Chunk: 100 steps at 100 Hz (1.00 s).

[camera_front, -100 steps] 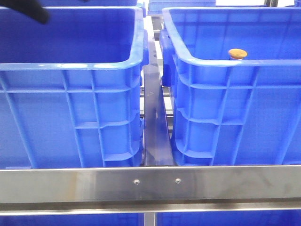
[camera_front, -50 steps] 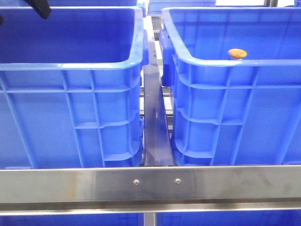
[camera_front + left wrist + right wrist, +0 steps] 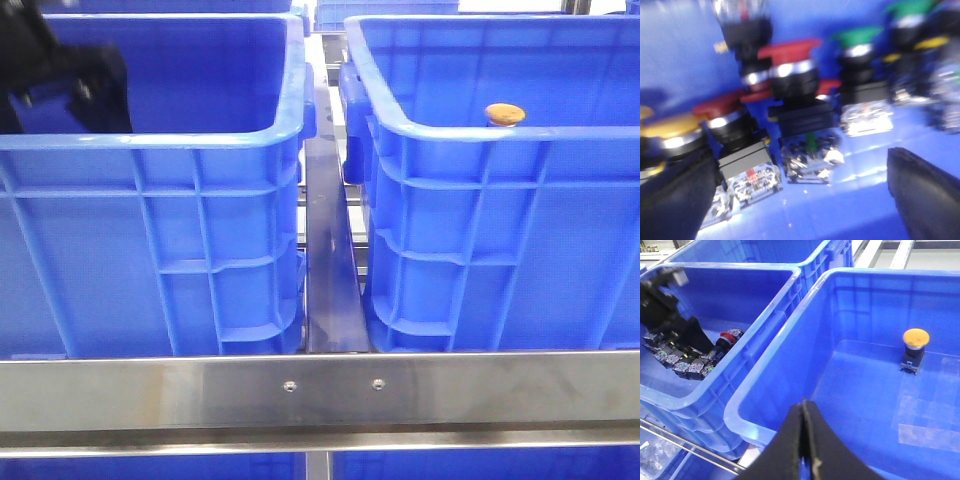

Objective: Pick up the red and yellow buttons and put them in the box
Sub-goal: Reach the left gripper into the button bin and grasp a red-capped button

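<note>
Two blue crates sit side by side behind a steel rail (image 3: 320, 395). Inside the supply crate (image 3: 150, 140), the left gripper (image 3: 800, 195) hangs with fingers apart over packed push-buttons: a red button (image 3: 790, 50), a yellow button (image 3: 670, 127) and a green button (image 3: 857, 37). The right gripper (image 3: 805, 445), fingers together, waits above the box (image 3: 765, 405), where one yellow-capped button (image 3: 915, 338) stands near its far wall. Tight packing risks pinching a green neighbour or two switches together.

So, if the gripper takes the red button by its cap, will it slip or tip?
The red button has a wide, smooth cap, so the fingers may slide on it. Its dark body and clear base hang below the cap, so it looks bottom-heavy and would probably swing. Other buttons press against it and may be dragged along.
</note>
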Motion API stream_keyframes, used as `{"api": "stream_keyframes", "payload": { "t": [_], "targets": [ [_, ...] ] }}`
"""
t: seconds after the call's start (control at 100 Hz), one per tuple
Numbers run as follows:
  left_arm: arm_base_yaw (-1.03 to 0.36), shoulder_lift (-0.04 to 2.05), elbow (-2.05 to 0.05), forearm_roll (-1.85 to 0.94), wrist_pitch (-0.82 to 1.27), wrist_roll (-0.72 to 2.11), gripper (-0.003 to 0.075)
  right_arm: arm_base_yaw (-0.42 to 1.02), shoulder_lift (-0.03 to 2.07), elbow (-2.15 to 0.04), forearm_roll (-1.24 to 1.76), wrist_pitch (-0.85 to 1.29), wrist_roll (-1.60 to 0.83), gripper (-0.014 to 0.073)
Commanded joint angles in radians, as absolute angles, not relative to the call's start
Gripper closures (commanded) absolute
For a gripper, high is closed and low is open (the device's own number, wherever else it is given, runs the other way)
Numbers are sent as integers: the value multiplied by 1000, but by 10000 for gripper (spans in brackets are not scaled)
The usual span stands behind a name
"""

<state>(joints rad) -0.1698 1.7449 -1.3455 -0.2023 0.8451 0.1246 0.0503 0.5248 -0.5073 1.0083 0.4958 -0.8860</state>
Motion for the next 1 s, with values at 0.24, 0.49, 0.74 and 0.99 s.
{"api": "stream_keyframes", "payload": {
  "t": [0.24,0.49,0.74,0.99],
  "targets": [
    [-178,1777,-1376,-225,768,114,82,52,527,-533,1038,462,-893,650],
    [-178,1777,-1376,-225,739,114,151,52,527,-533,1038,462,-893,650],
    [-178,1756,-1376,-225,733,121,570,52,527,-533,1038,462,-893,650],
    [-196,1679,-1376,-237,735,170,740,52,527,-533,1038,462,-893,650]
  ]
}}
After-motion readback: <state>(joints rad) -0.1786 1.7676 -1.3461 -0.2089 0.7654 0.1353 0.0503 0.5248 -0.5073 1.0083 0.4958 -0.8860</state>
